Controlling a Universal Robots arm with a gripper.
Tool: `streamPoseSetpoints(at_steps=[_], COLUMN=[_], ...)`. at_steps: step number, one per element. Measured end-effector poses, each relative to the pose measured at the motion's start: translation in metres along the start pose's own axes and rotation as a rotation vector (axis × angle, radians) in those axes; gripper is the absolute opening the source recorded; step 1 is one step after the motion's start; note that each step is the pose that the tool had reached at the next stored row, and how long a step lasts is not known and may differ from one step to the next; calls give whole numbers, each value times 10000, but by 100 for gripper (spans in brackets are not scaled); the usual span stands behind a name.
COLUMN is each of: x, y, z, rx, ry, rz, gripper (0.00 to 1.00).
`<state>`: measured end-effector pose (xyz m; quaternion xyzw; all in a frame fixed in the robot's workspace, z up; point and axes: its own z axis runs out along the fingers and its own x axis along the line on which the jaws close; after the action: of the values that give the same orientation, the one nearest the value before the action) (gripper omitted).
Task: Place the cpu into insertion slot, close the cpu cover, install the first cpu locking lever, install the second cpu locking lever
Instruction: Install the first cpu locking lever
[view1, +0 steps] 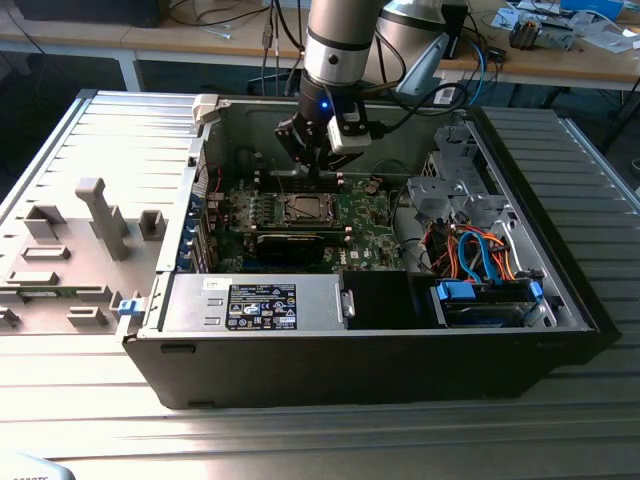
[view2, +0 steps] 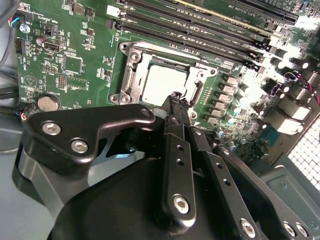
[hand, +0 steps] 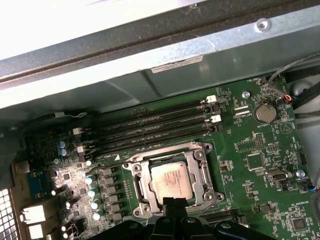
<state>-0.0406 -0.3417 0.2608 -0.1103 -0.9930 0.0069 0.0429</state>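
Both wrist views close over cpu (hand: 171, 181)

An open computer case (view1: 400, 370) sits on the ribbed grey desk (view1: 300, 440). Beside it, on the exterior view's left, lies a grey panel (view1: 60, 300) bearing raised blocks.

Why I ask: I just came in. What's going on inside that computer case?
A robot arm is working inside an open computer case. Its gripper, fingers shut with nothing between them, is held above the socket on the motherboard. The cpu already sits in the socket, with the cpu cover lying flat around it.
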Motion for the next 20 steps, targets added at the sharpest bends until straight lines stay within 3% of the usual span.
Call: streamPoseSetpoints(at_steps=[20], x=[0], y=[0], z=[0], rx=[23], ry=[-6], rz=[-269], gripper=[11])
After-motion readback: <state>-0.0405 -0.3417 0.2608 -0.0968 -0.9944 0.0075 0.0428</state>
